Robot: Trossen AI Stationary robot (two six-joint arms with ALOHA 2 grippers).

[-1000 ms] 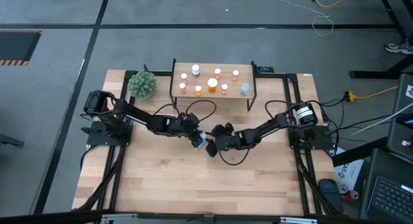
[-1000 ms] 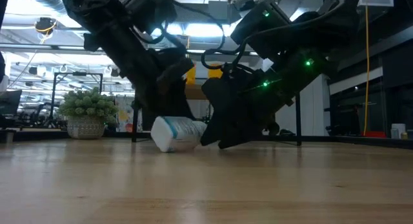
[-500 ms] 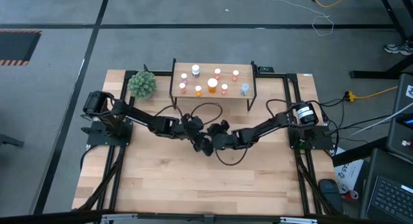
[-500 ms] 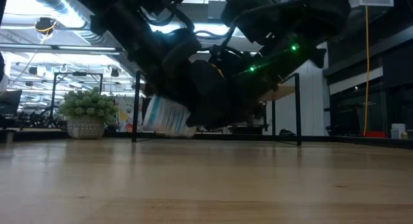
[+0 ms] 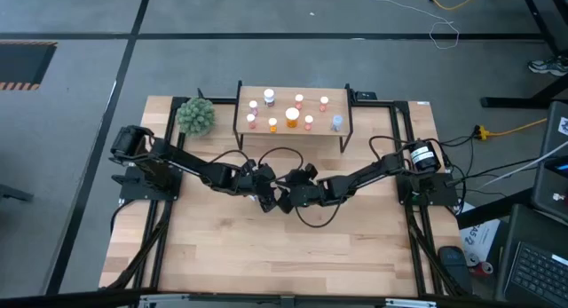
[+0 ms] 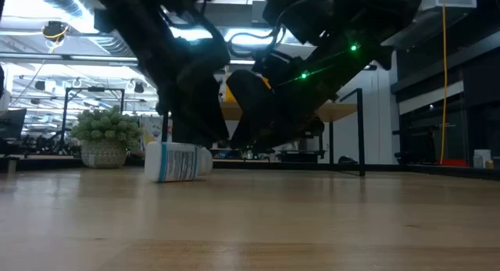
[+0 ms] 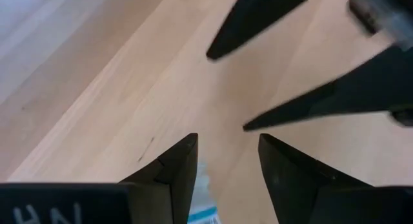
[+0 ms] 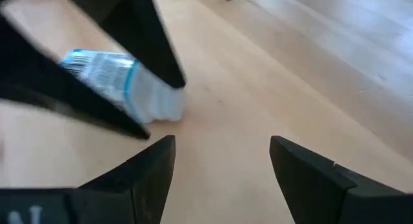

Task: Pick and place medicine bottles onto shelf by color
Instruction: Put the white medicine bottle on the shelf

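A pale blue-clear medicine bottle [image 6: 178,162] with a white cap and a printed label lies on its side on the tabletop; it also shows in the right wrist view [image 8: 122,82]. My left gripper [image 7: 227,150] is open just above it. My right gripper [image 8: 222,153] is open and empty, close by on the bottle's right and facing the left gripper. The shelf [image 5: 244,95] stands at the far edge and carries several small orange, white and pale bottles. My left gripper's fingers [image 8: 145,43] are above the lying bottle, near its cap end [image 8: 161,108], coming down at a slant from the table's left. I cannot tell whether they touch it. The bottle rests on the table by its side.
A green spiky plant ball [image 5: 195,115] in a basket stands left of the shelf. Black frame rails run along both sides of the table. Bare wood [image 5: 266,255] lies between the grippers and the near edge. Both arms meet at mid-table.
The bottle lay on the table a second ago and was lifted clear and tilted between the two grippers half a second ago. It lies on its side on the table again, farther toward the left edge. Both grippers have risen a little.
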